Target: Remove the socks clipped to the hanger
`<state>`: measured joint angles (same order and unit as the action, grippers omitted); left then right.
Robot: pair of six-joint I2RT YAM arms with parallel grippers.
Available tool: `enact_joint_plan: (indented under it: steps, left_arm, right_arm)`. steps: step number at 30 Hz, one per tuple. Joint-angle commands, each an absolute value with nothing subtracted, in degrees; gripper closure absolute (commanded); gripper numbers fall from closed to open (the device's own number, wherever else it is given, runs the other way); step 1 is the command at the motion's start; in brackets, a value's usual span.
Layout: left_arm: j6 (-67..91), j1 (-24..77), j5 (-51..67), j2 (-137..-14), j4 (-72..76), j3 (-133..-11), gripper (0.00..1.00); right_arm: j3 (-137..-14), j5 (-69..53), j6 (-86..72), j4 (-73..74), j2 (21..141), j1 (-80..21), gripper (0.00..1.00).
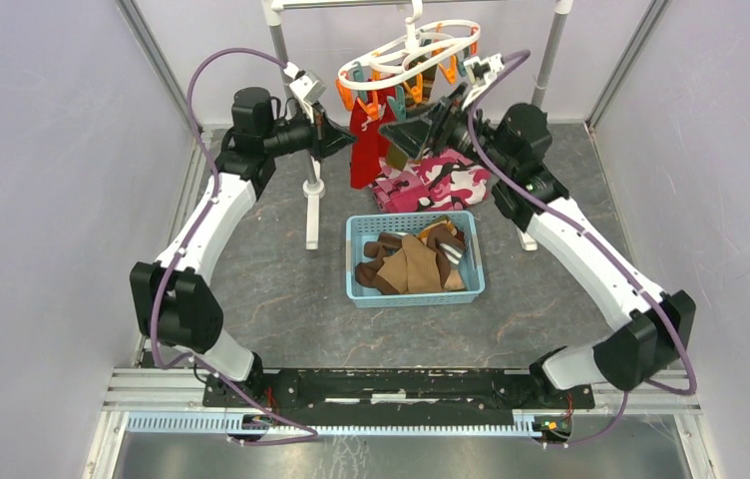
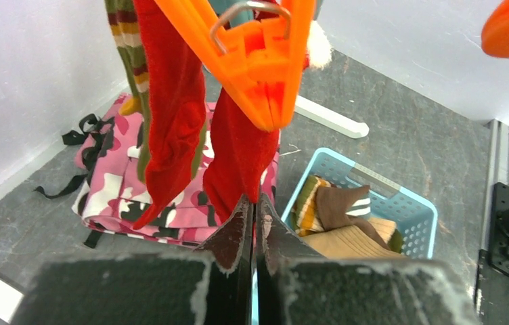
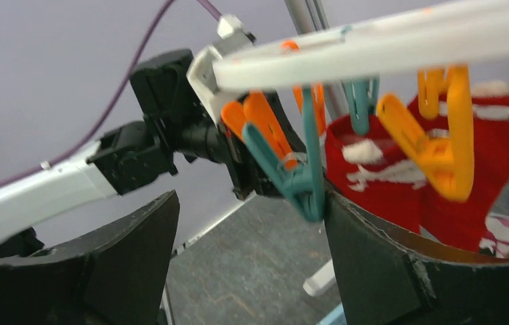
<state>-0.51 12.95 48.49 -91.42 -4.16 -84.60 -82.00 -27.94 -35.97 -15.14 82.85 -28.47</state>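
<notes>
Flanking the teal clip (image 3: 306,183) at twelve o'clock, my right tool (image 3: 248,227) stands apart to squeeze it; left tool (image 2: 252,211) pressed together at the red sock (image 2: 238,149).

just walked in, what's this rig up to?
Both arms are up at the hanger, clearing it. Some socks already lie in the basket. Red socks and a striped sock hang clipped. The left gripper is shut right at a red sock's side edge; I can't tell if it pinches it. The right gripper is open beside a teal clip.
</notes>
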Motion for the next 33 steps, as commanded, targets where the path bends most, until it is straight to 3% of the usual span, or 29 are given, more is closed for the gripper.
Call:
enact_joint_plan:
  steps: [1, 9, 19, 22, 25, 28, 31, 32, 33]
  left_arm:
    - [4.3, 13.1, 50.4, -85.6, -2.6, -82.4, 0.98]
    - [13.6, 13.9, 52.6, -79.5, -3.1, -80.4, 0.98]
    - [24.8, 18.7, 51.2, -78.4, -4.0, -80.5, 0.98]
    - [27.0, 19.6, 51.0, -78.2, -4.0, -80.5, 0.98]
    - [29.1, 20.0, 50.8, -78.0, -3.6, -80.3, 0.98]
    - [31.2, 20.2, 50.2, -78.0, -2.9, -80.3, 0.98]
    - [31.8, 20.3, 49.5, -77.8, -2.9, -80.3, 0.98]
    - [31.8, 20.3, 49.1, -77.8, -2.9, -80.3, 0.98]
    - [31.7, 20.2, 48.6, -77.7, -3.3, -80.3, 0.93]
  right_arm:
    - [-75.3, -26.4, -31.9, -14.0, 76.4, -28.4, 0.15]
    - [-57.0, -20.0, -29.0, -15.6, 67.9, -30.3, 0.06]
    - [-59.7, -6.6, -24.1, -22.5, 75.0, -42.0, 0.02]
    - [-59.8, -4.0, -24.4, -25.5, 76.4, -43.0, 0.06]
    - [-59.9, -1.1, -24.4, -27.2, 77.6, -44.0, 0.17]
    - [-59.9, 2.1, -24.4, -27.7, 78.1, -45.0, 0.35]
    - [-59.0, 4.1, -24.0, -27.7, 77.2, -45.5, 0.67]
    - [-58.5, 4.6, -24.0, -27.6, 76.6, -45.6, 0.82]
    - [-58.2, 5.0, -24.0, -27.4, 76.0, -45.6, 0.93]
